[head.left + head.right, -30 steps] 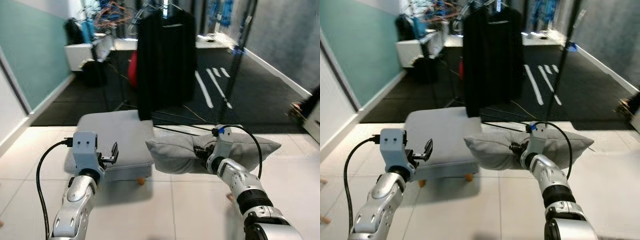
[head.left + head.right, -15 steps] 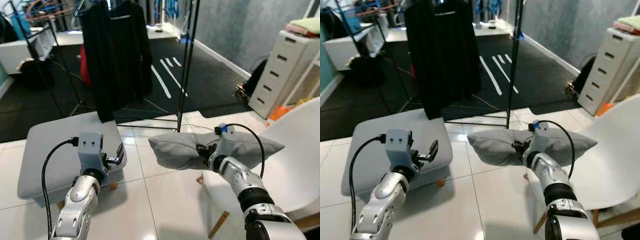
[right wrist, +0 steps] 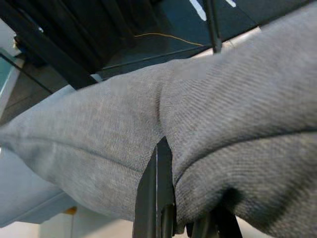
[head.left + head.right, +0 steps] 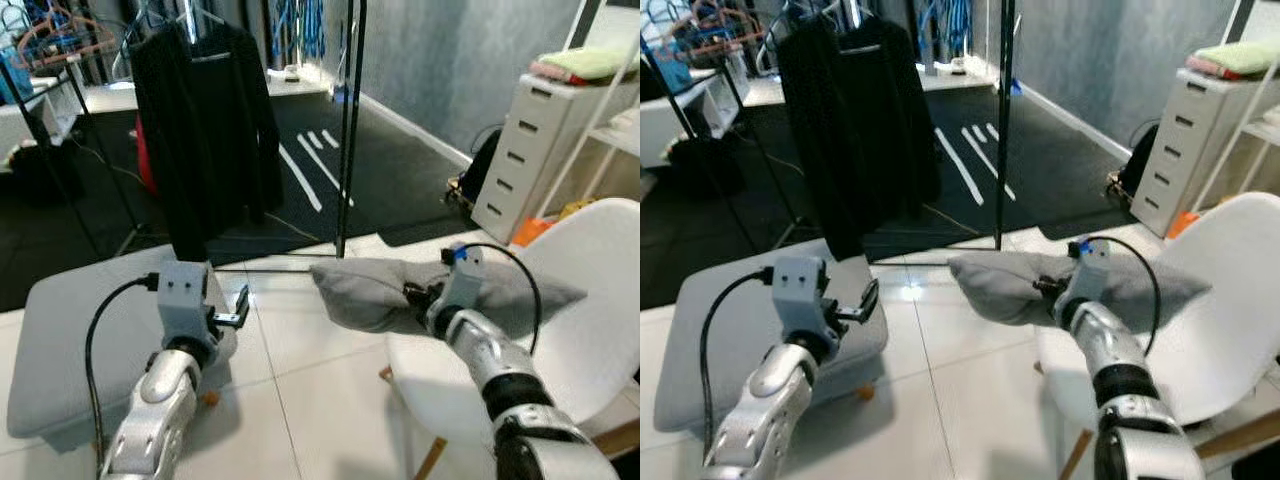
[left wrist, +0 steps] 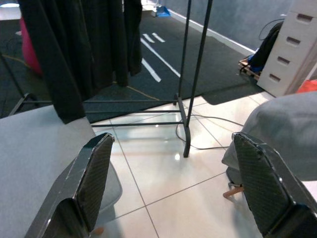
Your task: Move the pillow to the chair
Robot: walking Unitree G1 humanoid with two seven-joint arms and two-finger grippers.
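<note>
Right end effector [image 4: 418, 296] pinches the grey pillow [image 4: 380, 290] mid-length, long axis crosswise, apparently just above the white chair [image 4: 590, 330] seat over tiled floor [image 4: 300, 400]; left end effector [image 4: 232, 308] open, empty.

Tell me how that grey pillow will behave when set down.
Probably soft: the pillow bunches where the right gripper pinches it. Seemingly light, since its ends hardly droop. It should settle flat on the chair, not roll.
</note>
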